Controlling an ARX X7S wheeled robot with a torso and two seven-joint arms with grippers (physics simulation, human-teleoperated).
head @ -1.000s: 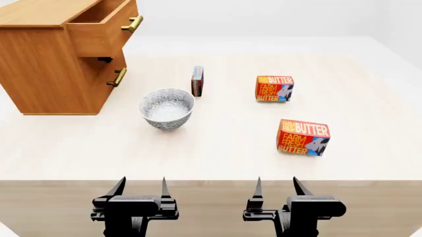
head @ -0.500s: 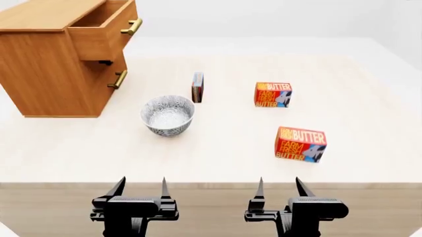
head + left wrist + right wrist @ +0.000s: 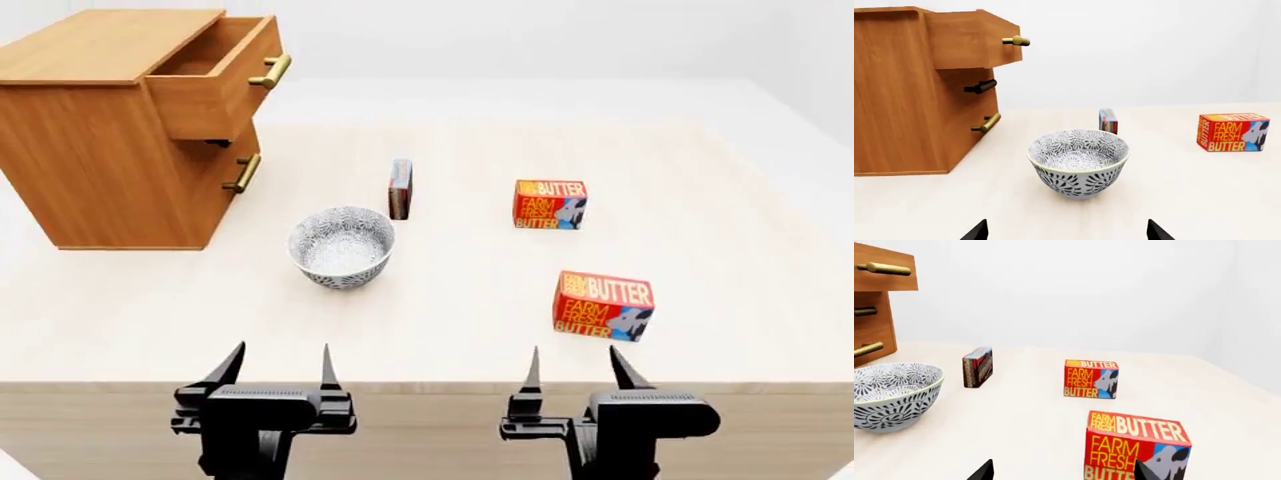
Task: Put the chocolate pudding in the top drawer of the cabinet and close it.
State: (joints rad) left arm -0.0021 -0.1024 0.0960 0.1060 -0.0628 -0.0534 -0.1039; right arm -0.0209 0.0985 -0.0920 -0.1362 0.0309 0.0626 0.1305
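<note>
Light-brown wood cabinet (image 3: 100,140), brass handles; white bowl (image 3: 342,246) with dark floral pattern; blue/red-brown chocolate pudding (image 3: 399,189); red-orange butter boxes (image 3: 603,305) (yellow lettering); black grippers (image 3: 274,372).

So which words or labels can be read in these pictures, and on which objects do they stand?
"FARM FRESH BUTTER": front of the near butter box.
"FARM FRESH BUTTER": front of the far butter box.
Chocolate pudding: its print is too small and blurred to read.
Bowl: only a pattern, no text.
Cabinet: no text.
</note>
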